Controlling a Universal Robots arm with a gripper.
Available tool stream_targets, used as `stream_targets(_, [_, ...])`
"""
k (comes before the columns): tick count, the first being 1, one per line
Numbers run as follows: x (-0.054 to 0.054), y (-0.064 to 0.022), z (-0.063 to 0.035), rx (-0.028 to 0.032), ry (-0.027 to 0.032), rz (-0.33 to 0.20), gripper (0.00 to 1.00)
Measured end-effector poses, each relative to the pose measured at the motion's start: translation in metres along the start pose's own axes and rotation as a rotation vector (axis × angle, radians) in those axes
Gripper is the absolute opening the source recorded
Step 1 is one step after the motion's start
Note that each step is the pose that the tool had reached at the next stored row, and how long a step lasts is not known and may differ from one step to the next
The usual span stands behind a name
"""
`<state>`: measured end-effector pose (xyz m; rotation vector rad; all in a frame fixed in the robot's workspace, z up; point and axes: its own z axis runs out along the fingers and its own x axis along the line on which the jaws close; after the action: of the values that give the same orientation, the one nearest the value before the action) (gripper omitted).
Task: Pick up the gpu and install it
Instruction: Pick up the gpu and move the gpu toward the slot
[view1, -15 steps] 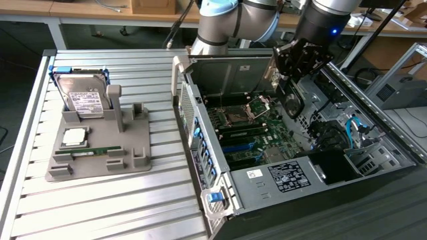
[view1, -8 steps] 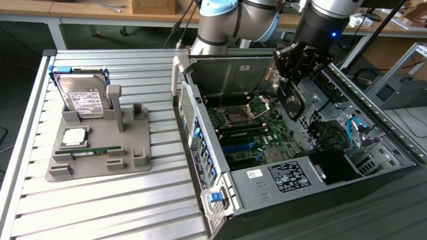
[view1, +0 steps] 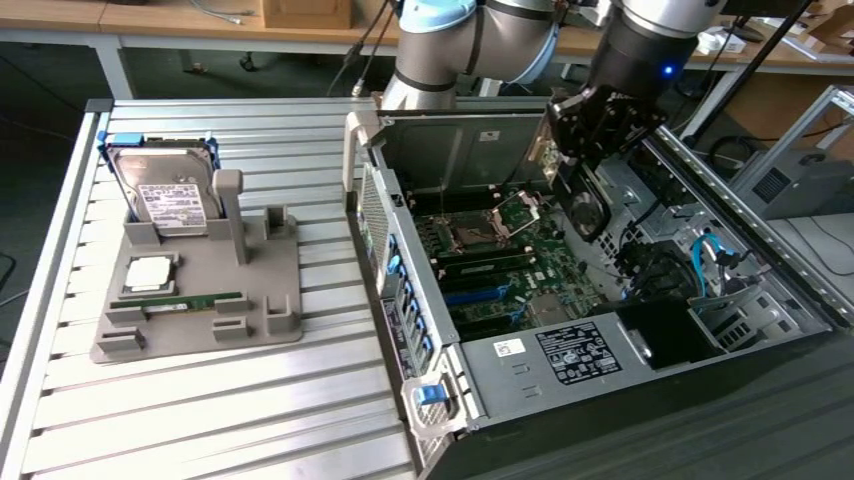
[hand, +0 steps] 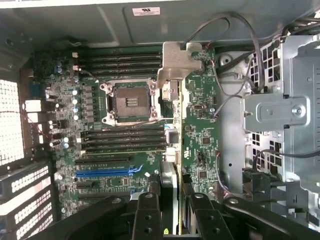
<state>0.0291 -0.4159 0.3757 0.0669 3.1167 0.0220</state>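
gripper (hand: 172, 202): holding the gpu (hand: 177, 62) by its thin edge
gpu: hanging over the green board (hand: 90, 115)

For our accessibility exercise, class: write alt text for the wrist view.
The claw grips the gpu edge-on over the green motherboard inside an open computer case. The card's pale metal bracket is at the end away from the claw.
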Motion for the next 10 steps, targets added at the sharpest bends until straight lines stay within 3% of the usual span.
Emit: stream_targets(10, [0.0000,0.0000,0.0015,-0.0034,0.0022,-0.149,0.27])
